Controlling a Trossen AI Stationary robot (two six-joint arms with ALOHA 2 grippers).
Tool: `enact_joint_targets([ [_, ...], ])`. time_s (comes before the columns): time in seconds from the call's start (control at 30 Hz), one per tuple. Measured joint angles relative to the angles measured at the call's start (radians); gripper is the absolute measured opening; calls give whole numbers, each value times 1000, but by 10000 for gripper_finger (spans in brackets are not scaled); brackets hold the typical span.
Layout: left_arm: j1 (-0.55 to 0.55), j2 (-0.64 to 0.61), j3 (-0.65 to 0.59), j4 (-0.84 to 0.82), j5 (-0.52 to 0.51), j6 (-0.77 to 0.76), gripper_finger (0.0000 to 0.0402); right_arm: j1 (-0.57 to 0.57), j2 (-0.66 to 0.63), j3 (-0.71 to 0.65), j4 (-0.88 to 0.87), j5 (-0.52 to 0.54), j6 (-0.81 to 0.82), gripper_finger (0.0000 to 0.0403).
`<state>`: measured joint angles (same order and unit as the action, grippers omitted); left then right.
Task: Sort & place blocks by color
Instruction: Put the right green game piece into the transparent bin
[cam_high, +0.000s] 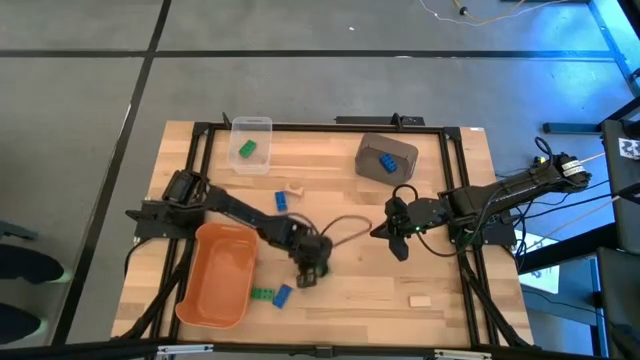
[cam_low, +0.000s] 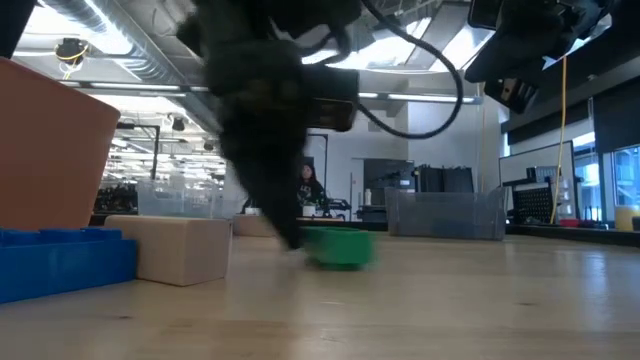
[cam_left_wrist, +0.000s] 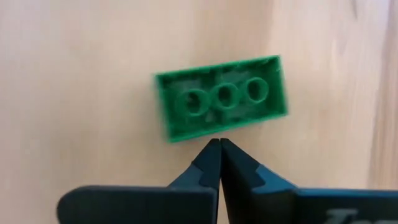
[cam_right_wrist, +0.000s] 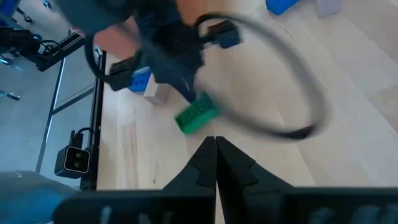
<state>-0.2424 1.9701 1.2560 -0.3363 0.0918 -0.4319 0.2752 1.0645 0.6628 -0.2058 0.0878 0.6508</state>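
left gripper (cam_left_wrist: 219, 144) hangs low over the table's (cam_high: 350, 290) front middle, fingers pressed together on nothing, tips just beside a green block (cam_left_wrist: 222, 98) lying loose and seemingly upside down. right gripper (cam_high: 398, 240) waits mid-table, also closed and empty. orange tub (cam_high: 218, 272) sits nearby.

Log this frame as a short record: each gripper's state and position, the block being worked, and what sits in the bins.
left gripper: shut, empty, tips beside the green block on the table
right gripper: shut, empty, waiting right of centre
clear bin: one green brick
dark grey bin: one blue brick
orange tub: nothing visible inside
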Motion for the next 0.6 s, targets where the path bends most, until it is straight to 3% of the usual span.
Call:
enact_joint_targets([
  [0.13, 45, 1, 4, 76, 51, 26, 0, 0, 0, 0, 2, 1, -1, 0],
  [0.27, 99, -28, 5, -30, 82, 96, 0, 0, -18, 0, 0, 1, 0, 0],
  [0.43, 170, -154, 6, -164, 77, 216, 0, 1, -26, 0, 8, -4, 99, 0],
  [0.6, 228, -325, 6, -162, 18, 294, 0, 16, -14, 0, 40, -20, 152, 15],
])
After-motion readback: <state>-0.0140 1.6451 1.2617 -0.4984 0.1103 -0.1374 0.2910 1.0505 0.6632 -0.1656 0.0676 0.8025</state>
